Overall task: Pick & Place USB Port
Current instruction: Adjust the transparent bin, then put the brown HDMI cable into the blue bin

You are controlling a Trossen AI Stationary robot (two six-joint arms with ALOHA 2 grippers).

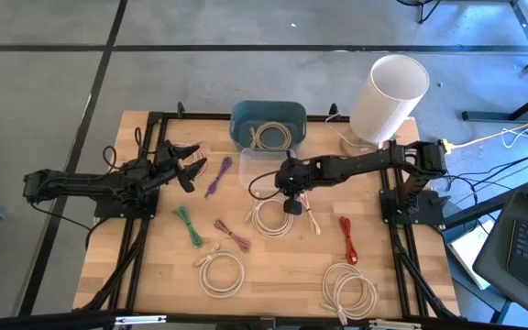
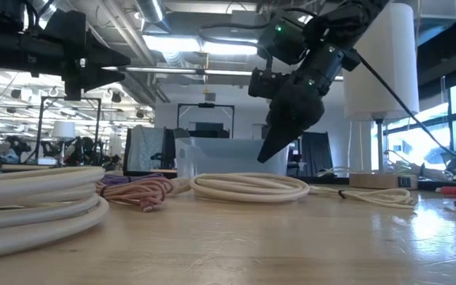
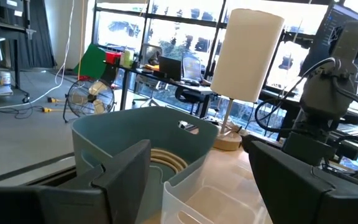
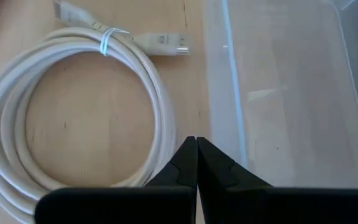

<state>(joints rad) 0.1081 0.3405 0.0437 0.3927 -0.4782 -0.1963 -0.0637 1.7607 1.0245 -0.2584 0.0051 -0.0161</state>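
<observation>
Two end effectors — right [image 4: 196, 163] shut, empty, beside clear bin's [image 4: 278, 93] edge — left [image 1: 187, 168] wide open.

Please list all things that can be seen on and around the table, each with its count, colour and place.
white cable coils: four on the table, white; centre, front centre, front right, back left
coil in bin: one, white, inside the blue bin
blue bin: one, blue, back centre
clear box: one, transparent, in front of the blue bin
green cable: one, green, left of centre
purple cable: one, purple, back left
pink cable: one, pinkish, centre front
red cable: one, red, right
lamp: one, white shade, back right corner
table: one, light wood
left gripper: open, back left, above the table
right gripper: shut, empty, above the centre coil
</observation>
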